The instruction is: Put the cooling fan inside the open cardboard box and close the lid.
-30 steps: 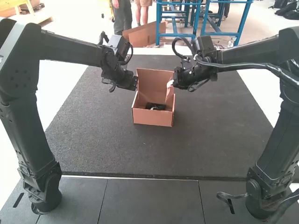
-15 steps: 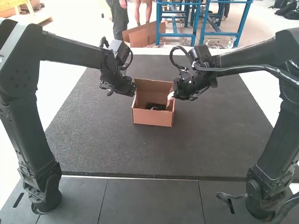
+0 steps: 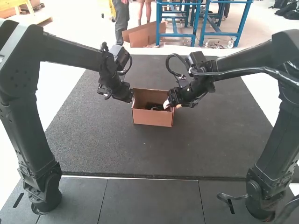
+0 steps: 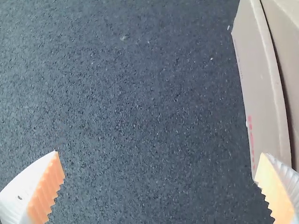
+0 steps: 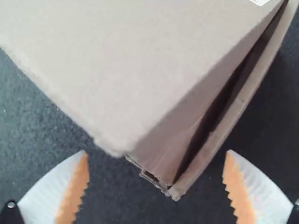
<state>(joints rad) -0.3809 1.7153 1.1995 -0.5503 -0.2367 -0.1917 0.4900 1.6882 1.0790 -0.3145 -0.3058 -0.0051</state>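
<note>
At the box (image 3: 153, 117), the left gripper (image 3: 127, 95) and right gripper (image 3: 171, 104) are set with fingers (image 5: 74, 186) spread wide, empty; the lid (image 5: 117, 70) is best pressed down evenly.

No legible text. Faint red marks (image 4: 249, 127) on cardboard box (image 4: 259, 84), possibly print.

The counter (image 3: 261, 95) is covered over most of its top by a dark, coarse-grained mat (image 3: 93, 140), with a strip of pale surface showing along the mat's left and right sides. A brown cardboard box (image 3: 152, 116) stands upright on the mat, about midway across and a little toward the far side. Along the near edge, beyond a thin light line, lie smooth dark panels (image 3: 149, 200), where the two arm bases (image 3: 42, 186) stand at the corners.
</note>
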